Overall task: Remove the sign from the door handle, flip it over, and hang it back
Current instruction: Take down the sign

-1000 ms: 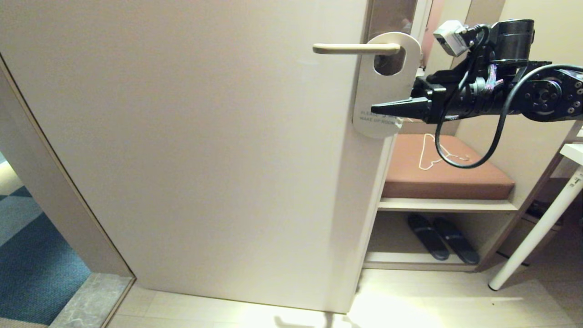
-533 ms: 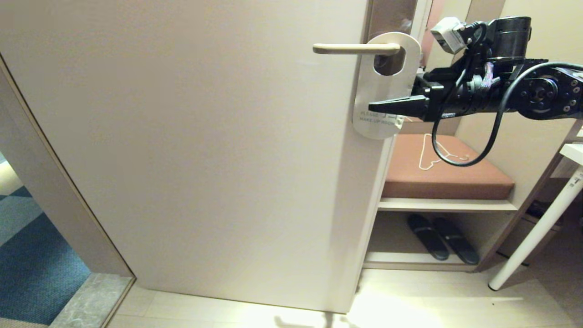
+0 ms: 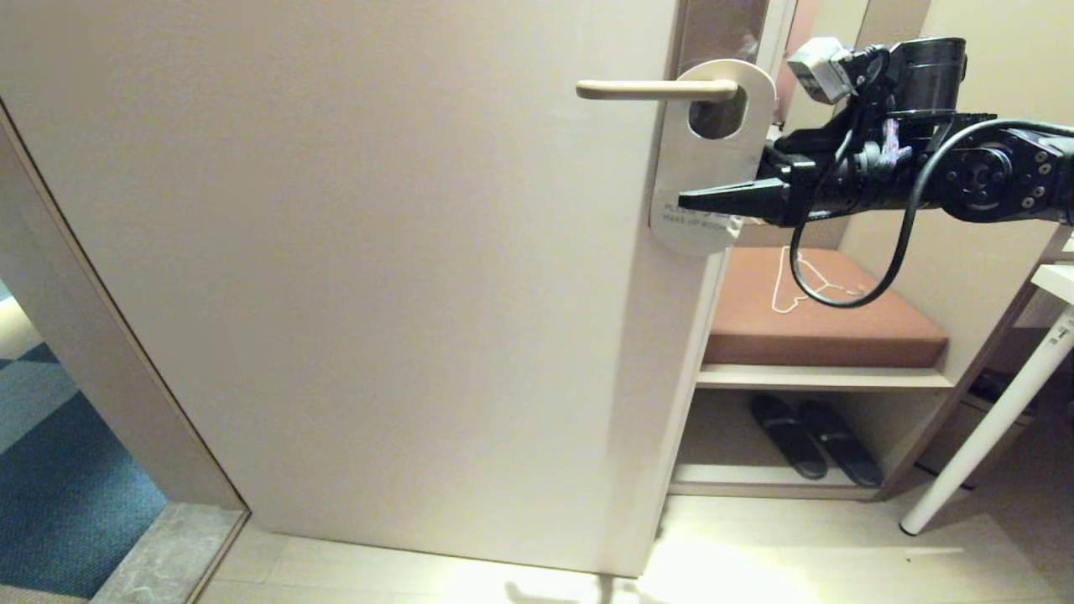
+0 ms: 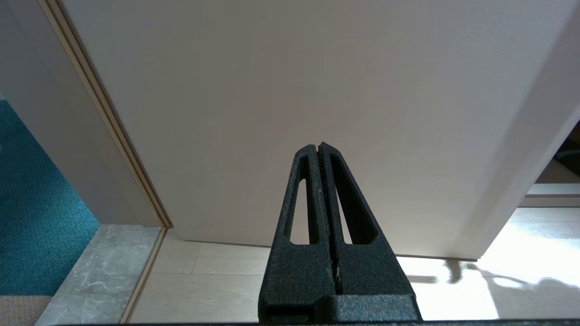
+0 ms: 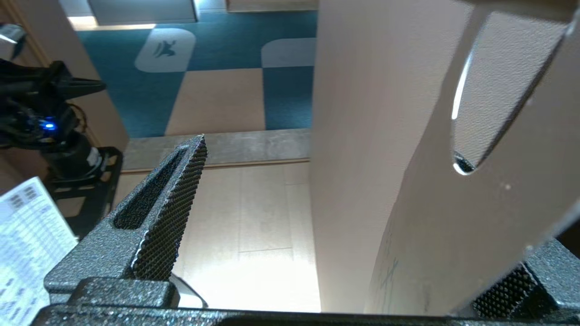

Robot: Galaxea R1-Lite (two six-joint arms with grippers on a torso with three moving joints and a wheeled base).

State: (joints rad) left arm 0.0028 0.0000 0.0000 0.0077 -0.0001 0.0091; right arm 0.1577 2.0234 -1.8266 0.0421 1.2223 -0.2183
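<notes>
The sign (image 3: 713, 159) hangs by its oval hole on the beige door handle (image 3: 646, 89), white "MAKE UP ROOM" face outward. My right gripper (image 3: 696, 200) reaches in from the right at the sign's lower half and is open. In the right wrist view the sign (image 5: 476, 235) lies against one finger (image 5: 543, 276), while the other finger (image 5: 172, 199) stands well apart from it. My left gripper (image 4: 319, 147) is shut and empty, low in front of the cream door (image 4: 317, 68), out of the head view.
The door edge (image 3: 671, 377) is just below the sign. Right of it stands a bench with a brown cushion (image 3: 805, 327), a white hanger on it, and dark slippers (image 3: 814, 449) below. A white table leg (image 3: 990, 428) is at the far right.
My right arm has barely moved at the sign's lower half. The sign stays on the handle. The gripper stays open.
</notes>
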